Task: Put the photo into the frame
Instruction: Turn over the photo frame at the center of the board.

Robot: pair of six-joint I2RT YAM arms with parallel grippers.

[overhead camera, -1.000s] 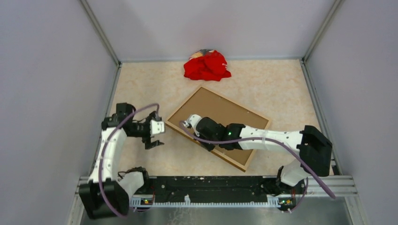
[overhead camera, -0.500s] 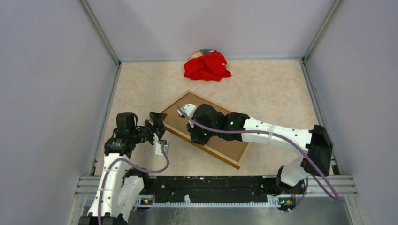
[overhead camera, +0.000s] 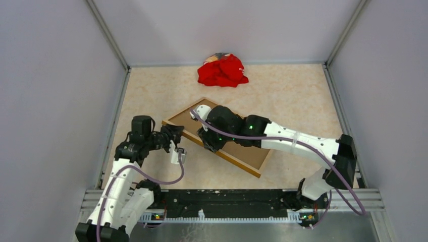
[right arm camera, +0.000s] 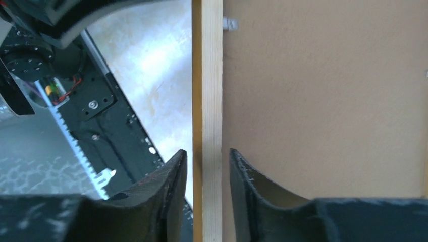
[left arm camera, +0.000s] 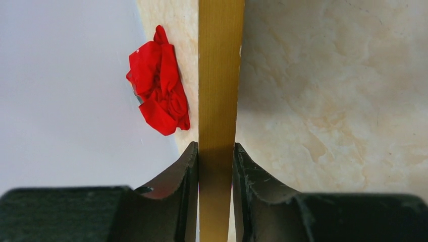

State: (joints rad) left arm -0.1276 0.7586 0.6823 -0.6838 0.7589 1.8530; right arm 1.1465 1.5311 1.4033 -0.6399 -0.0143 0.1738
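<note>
The frame (overhead camera: 251, 170) is held askew above the middle of the table, back side up, with a plain brown board (overhead camera: 243, 151) filling it. My left gripper (overhead camera: 173, 135) is at its left end. In the left wrist view both pads press on the frame's wooden strip (left arm camera: 217, 75), so the left gripper (left arm camera: 216, 147) is shut on it. My right gripper (overhead camera: 204, 142) sits at the near long edge. There the right gripper (right arm camera: 208, 152) straddles the pale strip (right arm camera: 208, 75) with a gap on each side, open. The photo is out of view.
A crumpled red cloth (overhead camera: 222, 70) lies by the back wall and shows again as the red cloth (left arm camera: 159, 80) left of the strip. A small clip (right arm camera: 229, 22) sits on the brown board (right arm camera: 323, 101). Grey walls close in three sides.
The frame has shifted left and turned. My left gripper came in and shut on its left end. My right gripper has loosened from the strip it was gripping.
</note>
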